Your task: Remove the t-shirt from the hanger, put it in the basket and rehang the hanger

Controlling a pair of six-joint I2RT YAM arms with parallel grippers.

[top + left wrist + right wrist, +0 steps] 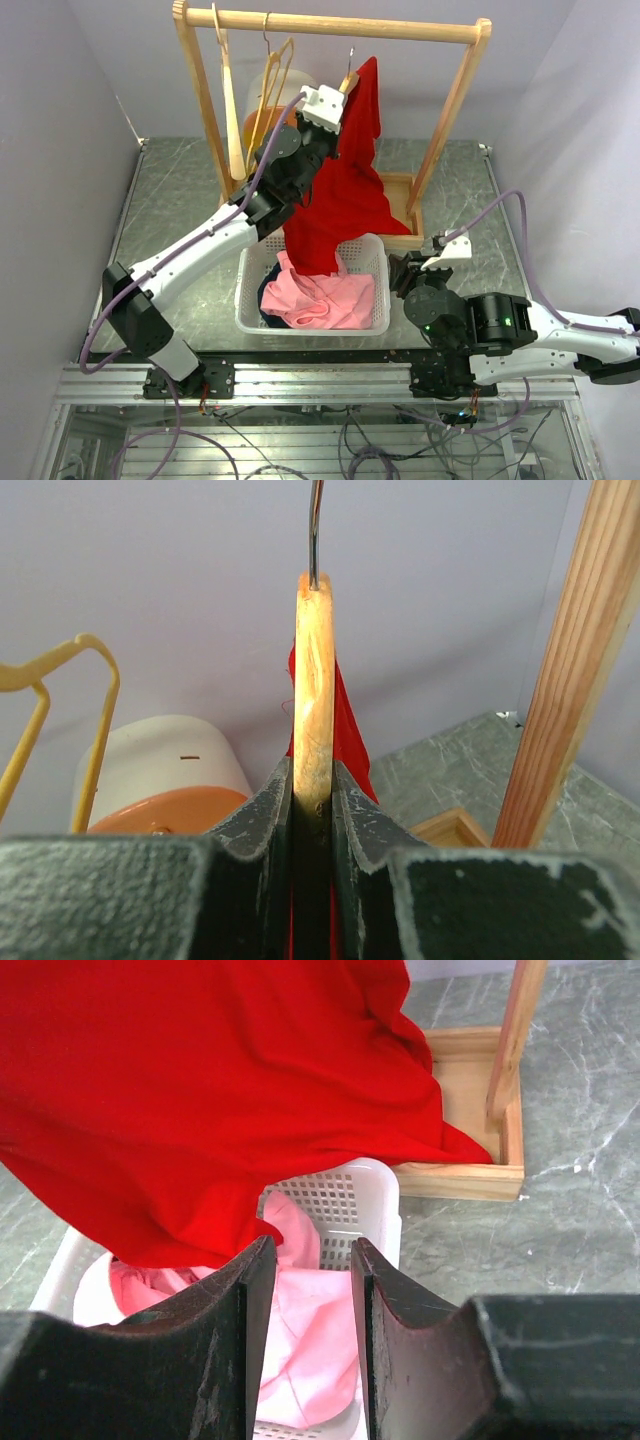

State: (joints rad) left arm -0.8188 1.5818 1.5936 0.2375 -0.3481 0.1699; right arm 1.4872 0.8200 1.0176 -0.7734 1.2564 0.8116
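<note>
left gripper (312, 780): clenched on the wooden hanger (313, 680). Both fingers (262, 815) press its flat faces, seen edge-on in the wrist view.
left arm: raised high, reaching up and back toward the rack, wrist just under the top rail (340, 25).
hanger: upright in the grip, metal hook pointing up. The hook tip sits close under the rail in the top view; cannot tell if it touches.
t-shirt (340, 200): red, on the hanger. It drapes down and forward from the hanger, and its lower part spills over the back rim of the basket (244, 300).
basket: white plastic mesh on the table (180, 200), in front of the rack, between the two arm bases.
basket contents: crumpled pink garment (325, 300); a dark blue item shows at the left side. The shirt hem overlaps the pink garment.
right gripper (312, 1250): jaws released with a narrow gap and nothing between them; the basket rim and pink cloth show through the gap.
right arm: low, folded near its base, with the gripper just right of the basket and facing the shirt.
rack: wooden frame with slanted posts. Its base tray (470, 1060) is behind and right of the basket, and the shirt covers its left part.
other hangers: a yellow hanger (275, 85) and a plain wooden one (230, 100) hang on the rail to the left, bare.
background: a white and orange container (165, 780) sits behind the yellow hanger.
</note>
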